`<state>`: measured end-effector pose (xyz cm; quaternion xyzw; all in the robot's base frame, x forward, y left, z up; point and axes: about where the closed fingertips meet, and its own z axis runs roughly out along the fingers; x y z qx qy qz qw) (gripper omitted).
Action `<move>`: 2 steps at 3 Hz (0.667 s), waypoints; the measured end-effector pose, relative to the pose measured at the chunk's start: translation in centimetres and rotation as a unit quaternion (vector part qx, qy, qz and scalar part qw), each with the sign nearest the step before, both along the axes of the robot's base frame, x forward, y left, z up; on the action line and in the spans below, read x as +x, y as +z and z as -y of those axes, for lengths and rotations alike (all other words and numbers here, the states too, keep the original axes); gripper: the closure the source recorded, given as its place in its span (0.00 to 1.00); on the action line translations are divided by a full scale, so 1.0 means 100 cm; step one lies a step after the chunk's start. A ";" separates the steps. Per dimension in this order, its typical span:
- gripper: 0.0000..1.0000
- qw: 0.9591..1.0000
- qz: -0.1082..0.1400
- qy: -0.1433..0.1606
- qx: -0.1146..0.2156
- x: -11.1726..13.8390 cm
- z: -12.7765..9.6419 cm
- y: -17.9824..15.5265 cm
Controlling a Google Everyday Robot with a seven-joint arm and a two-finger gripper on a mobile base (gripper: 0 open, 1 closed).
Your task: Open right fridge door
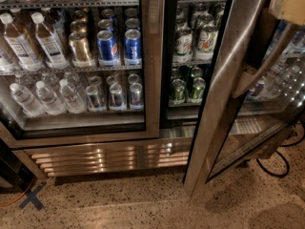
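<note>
The right fridge door point(224, 89) stands swung outward, its steel frame slanting from the top right down to the floor, with glass to its right. Its curved steel handle point(259, 66) runs up the frame toward the top right corner. My gripper point(289, 4), a beige block, sits at the upper end of that handle at the frame's top right. The fridge point(109, 156) shows its louvred base grille. Green cans point(188, 87) sit uncovered on the open right-hand shelves.
The left door point(151, 80) is closed, with water bottles and cans behind it. The speckled floor carries a blue tape cross point(31, 198) at the lower left. A black cable point(279, 163) loops on the floor behind the open door.
</note>
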<state>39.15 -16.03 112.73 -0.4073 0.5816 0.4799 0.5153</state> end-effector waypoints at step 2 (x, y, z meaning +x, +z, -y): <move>1.00 1.000 0.003 -0.009 0.003 -0.004 0.004 0.004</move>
